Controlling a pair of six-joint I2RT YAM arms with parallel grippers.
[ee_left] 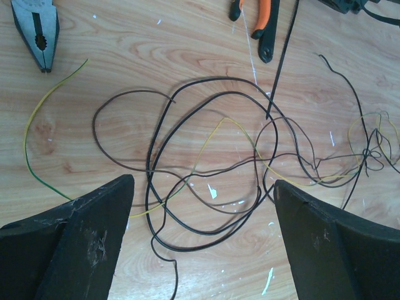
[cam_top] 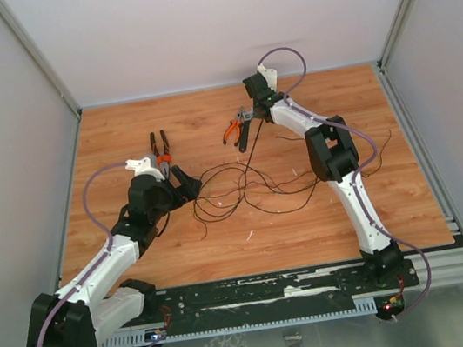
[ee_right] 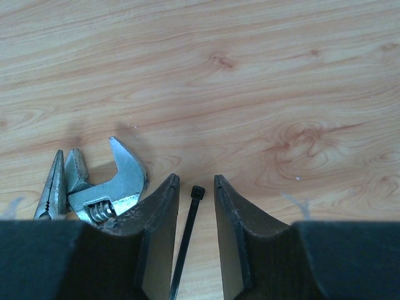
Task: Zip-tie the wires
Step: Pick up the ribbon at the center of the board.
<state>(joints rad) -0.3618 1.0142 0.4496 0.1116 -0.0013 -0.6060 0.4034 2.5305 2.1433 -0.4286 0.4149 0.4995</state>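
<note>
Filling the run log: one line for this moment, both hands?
phase: pickup | right hand: open, straddling zip tie head, not clamped | left hand: open over wires | wires: loose, untied

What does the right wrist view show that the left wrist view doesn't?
Only right wrist: the zip tie, head end lying between the parted fingers of the right gripper, beside a wrench. Only left wrist: the wires looped below the open left gripper, plus the orange-handled pliers. Both: the zip tie's strip and the wooden table.
</note>
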